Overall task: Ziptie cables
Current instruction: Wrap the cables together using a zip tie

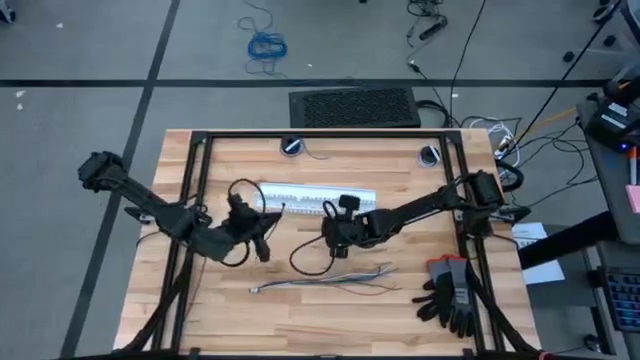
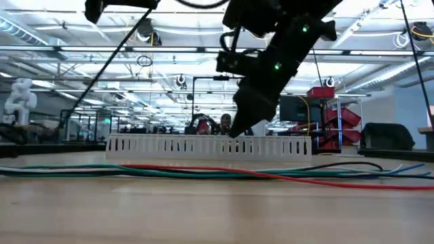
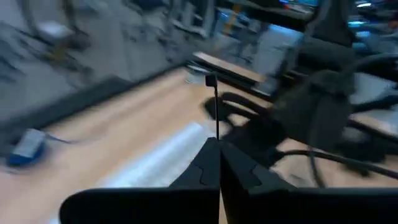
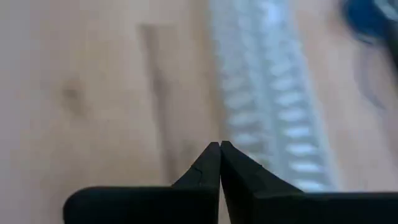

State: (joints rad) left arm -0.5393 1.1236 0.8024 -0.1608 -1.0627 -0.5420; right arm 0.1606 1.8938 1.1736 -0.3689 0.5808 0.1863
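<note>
The cables point(image 1: 330, 280) lie as a loose bundle of thin wires on the wooden table, near its front edge; the low view shows them across the foreground point(image 2: 217, 171). My left gripper point(image 1: 268, 222) is left of the middle, shut on a thin dark ziptie point(image 3: 216, 112). My right gripper point(image 1: 328, 233) is shut just right of it, its tips point(image 2: 234, 133) low over the table in front of the white slotted strip point(image 1: 315, 200). Nothing shows between its fingers point(image 4: 220, 144). My left gripper pinches one end of the ziptie point(image 3: 217, 135) between its two fingertips. The strip sticks straight out beyond the tips, in line with the fingers, with its small head point(image 3: 210, 79) at the free end. It is clear of the table.
Black work gloves point(image 1: 450, 292) lie at the table's front right. A thin dark curved strand point(image 1: 305, 262), my right gripper's own cable, hangs over the table just ahead of the cables. A black frame point(image 1: 200, 160) runs round the tabletop. Bare wood lies at the front left.
</note>
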